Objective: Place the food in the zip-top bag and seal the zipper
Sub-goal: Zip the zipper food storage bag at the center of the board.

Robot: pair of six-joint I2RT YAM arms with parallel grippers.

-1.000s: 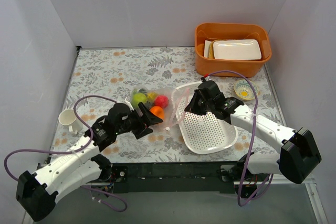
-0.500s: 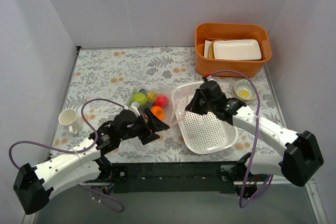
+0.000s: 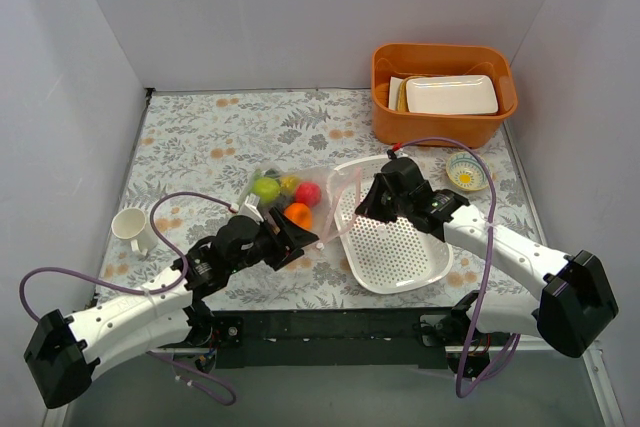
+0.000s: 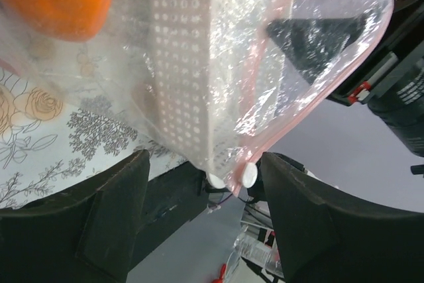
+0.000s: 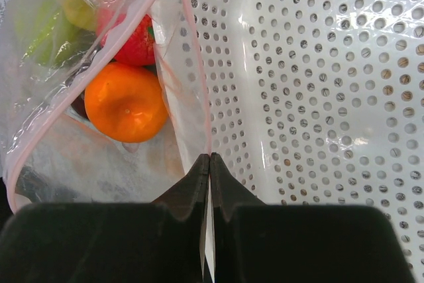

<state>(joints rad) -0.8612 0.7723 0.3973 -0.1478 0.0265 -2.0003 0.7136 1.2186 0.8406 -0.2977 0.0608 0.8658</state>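
The clear, crinkly plastic zip-top bag [image 3: 290, 202] lies on the floral-patterned worktop [image 3: 200, 137], its mouth toward the white perforated oval basket [image 3: 400, 247]. Through the film an orange toy fruit [image 5: 126, 102], a red one [image 5: 136, 41] and a yellow-green one [image 3: 265, 188] show. The rest of the food is smeared by glare or cut off at the frame edge. The right hand [image 5: 209, 157] is pinched fully closed on the pale pink zipper strip [image 5: 192, 91] beside the basket's wall. The left hand [image 4: 204, 157] has its fingers [image 4: 112, 217] apart, with the strip's end and its white round studs [image 4: 248, 175] between them. Whether they touch it is unclear.
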